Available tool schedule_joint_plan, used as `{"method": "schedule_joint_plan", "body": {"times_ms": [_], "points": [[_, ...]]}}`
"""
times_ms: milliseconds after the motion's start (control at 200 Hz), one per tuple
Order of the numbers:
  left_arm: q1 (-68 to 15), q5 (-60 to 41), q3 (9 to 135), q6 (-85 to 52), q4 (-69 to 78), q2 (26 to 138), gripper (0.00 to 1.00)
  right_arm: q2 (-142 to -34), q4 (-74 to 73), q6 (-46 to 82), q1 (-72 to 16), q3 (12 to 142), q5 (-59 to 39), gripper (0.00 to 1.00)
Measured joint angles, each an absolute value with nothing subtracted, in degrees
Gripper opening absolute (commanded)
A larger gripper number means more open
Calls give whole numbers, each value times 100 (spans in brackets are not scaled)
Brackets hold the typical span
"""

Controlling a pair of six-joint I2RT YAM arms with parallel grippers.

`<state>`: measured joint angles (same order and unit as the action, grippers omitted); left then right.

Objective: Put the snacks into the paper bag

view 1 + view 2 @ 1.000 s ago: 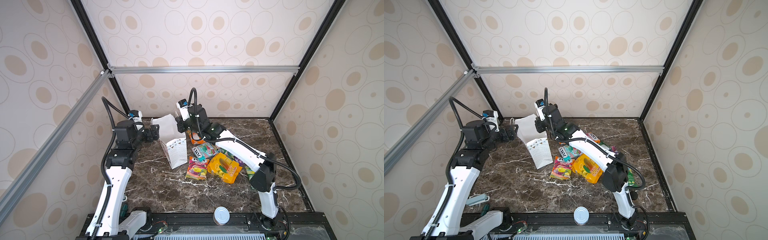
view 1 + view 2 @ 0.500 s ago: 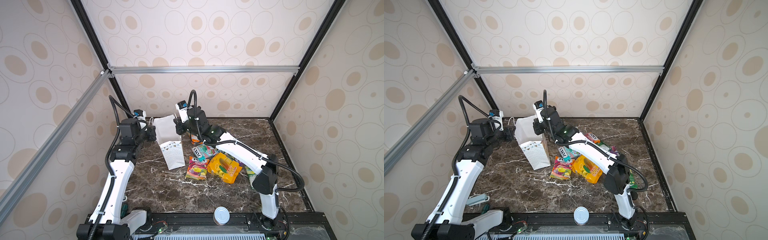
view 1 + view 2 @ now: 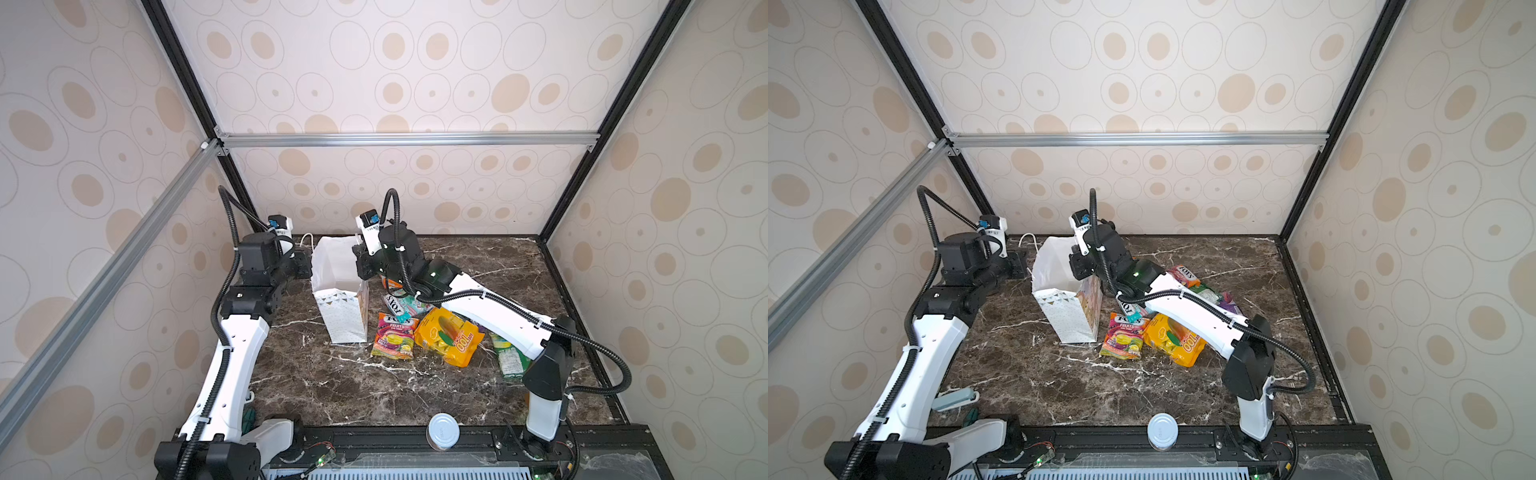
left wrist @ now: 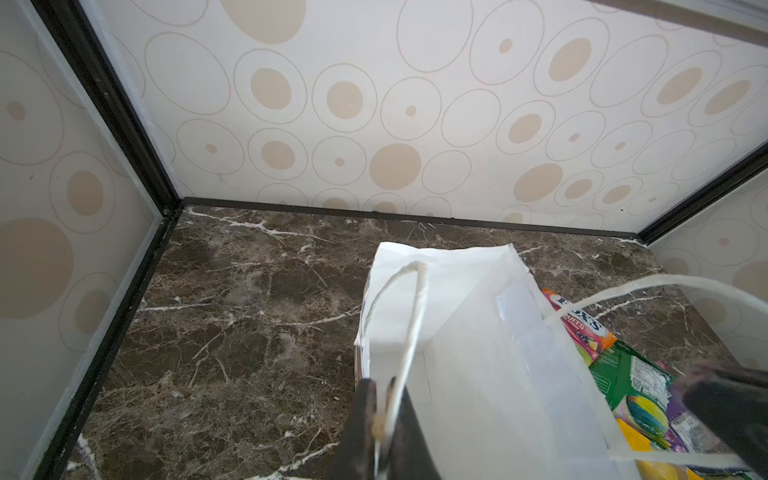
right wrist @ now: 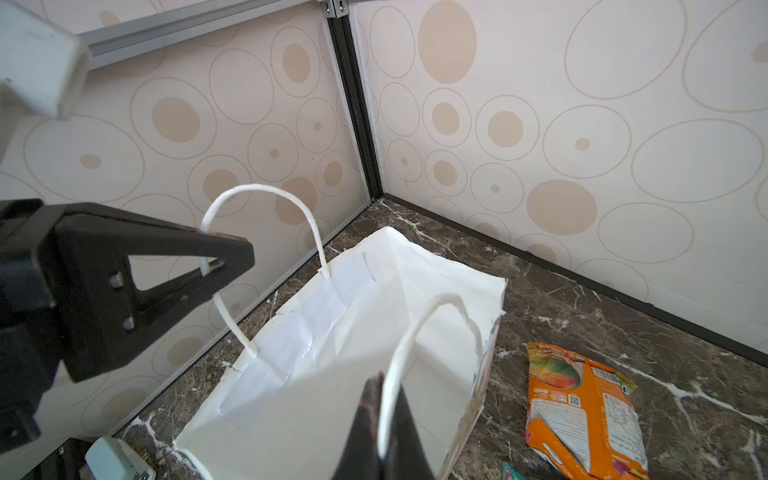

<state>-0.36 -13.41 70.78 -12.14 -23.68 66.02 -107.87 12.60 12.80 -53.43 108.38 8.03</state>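
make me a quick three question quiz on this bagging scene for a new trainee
1. True or false: the paper bag lies flat on its side.
2. The right gripper is shut on: A) an orange packet, B) a cord handle of the bag, C) nothing.
3. Fill in: the big yellow packet lies on the ___, outside the bag.
Key: 1 false, it is upright; 2 B; 3 table.
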Motion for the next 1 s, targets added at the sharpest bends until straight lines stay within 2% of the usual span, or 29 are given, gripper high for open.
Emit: {"method": "schedule_joint_plan", "body": {"times_ms": [70,220,360,510,570,615,665,745,885,1000], "points": [[-36,-1343,7107,-1212,-2403,6569,11,-10777,1286,1315,-5384,10809,882,32],[-36,-1352,7129,-1194,-2412,6486,16,-10639,1461,1319,-5459,10650,1022,50],[-36,-1363,6899,-1192,-2211,6351,15,-10189,1691,1321,-5542,10348,1219,56],[-36,-1328,6661,-1192,-2165,6292,16,-9196,1800,1350,-5623,9633,1437,63],[-36,-1313,6659,-1162,-2141,6289,25,-8724,1813,1387,-5625,9288,1531,64],[-36,-1319,6659,-1135,-2119,6267,43,-8342,1806,1426,-5625,8973,1579,64],[-36,-1321,6661,-1096,-2091,6243,52,-7922,1806,1503,-5623,8611,1651,65],[-36,-1323,6667,-1055,-2080,6235,77,-7290,1850,1658,-5625,8005,1782,66],[-36,-1317,6726,-1046,-2231,6241,87,-6246,2204,2038,-5625,6956,2209,69],[-36,-1288,6919,-1046,-2388,6248,87,-5485,2770,2351,-5623,6410,2714,68]]}}
